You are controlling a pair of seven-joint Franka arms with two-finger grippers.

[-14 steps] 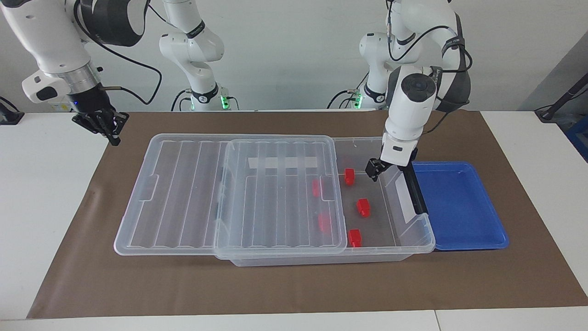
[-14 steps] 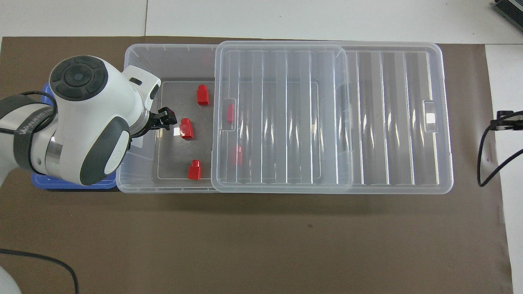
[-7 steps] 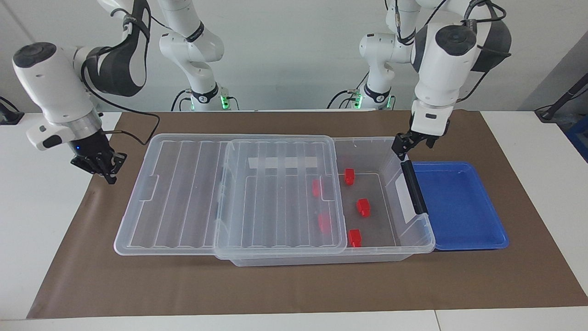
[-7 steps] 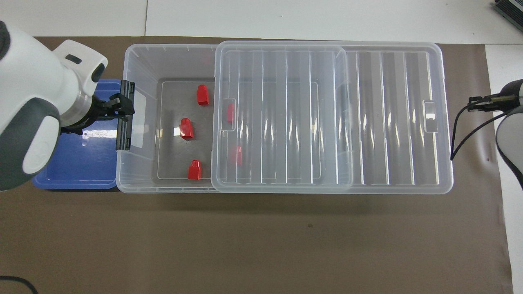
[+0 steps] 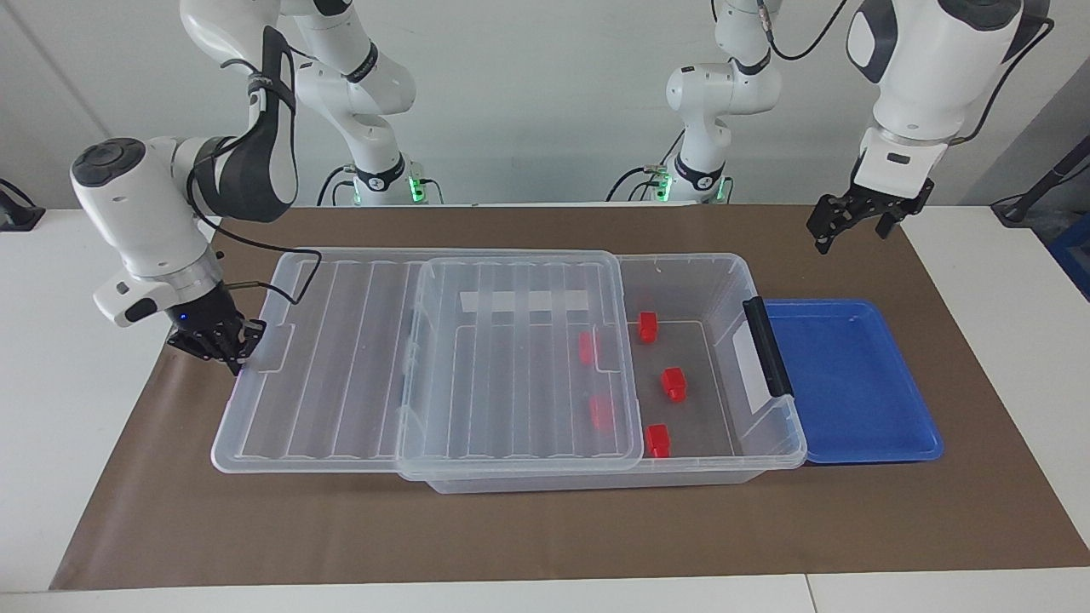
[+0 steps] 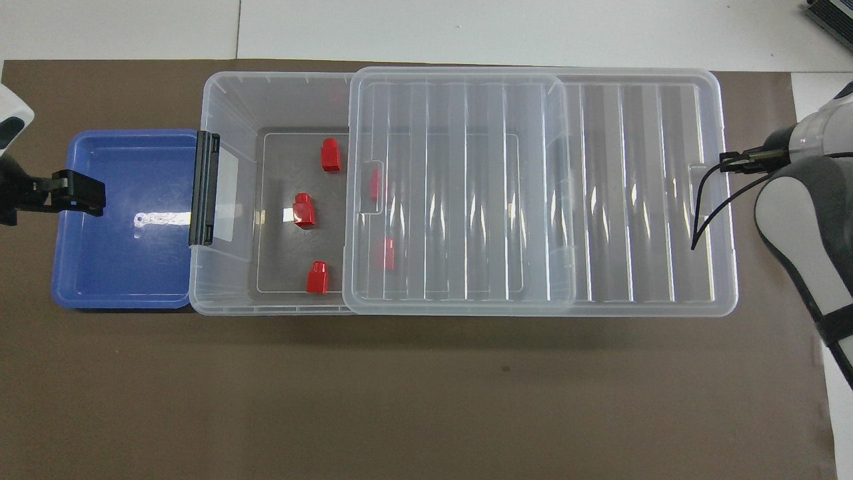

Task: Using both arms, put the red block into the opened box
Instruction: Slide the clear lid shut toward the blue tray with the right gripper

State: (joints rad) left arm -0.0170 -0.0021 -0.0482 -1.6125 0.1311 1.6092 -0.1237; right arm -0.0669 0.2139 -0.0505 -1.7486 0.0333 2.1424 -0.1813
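Several red blocks lie in the box [image 5: 771, 447] [image 6: 220, 93]. Three sit in its uncovered part [image 5: 648, 326] [image 5: 674, 384] [image 5: 656, 440] [image 6: 330, 155] [image 6: 304, 210] [image 6: 317, 277]; two more show dimly through the lid [image 5: 332, 366] [image 6: 640, 200], which is slid halfway off toward the right arm's end. My left gripper [image 5: 851, 228] [image 6: 93, 195] hangs open and empty, raised over the blue tray's outer end. My right gripper [image 5: 223, 347] is shut and low at the lid's outer end edge. I cannot tell whether it touches the lid. In the overhead view its fingers show plainly.
An empty blue tray [image 5: 851, 383] [image 6: 126, 220] lies against the box's black handle [image 5: 766, 345] [image 6: 203, 188] at the left arm's end. A brown mat [image 5: 545, 536] covers the table under everything.
My left gripper rose out of the box and swung away past the handle, over the tray toward the left arm's end. My right gripper came down to the lid's outer end.
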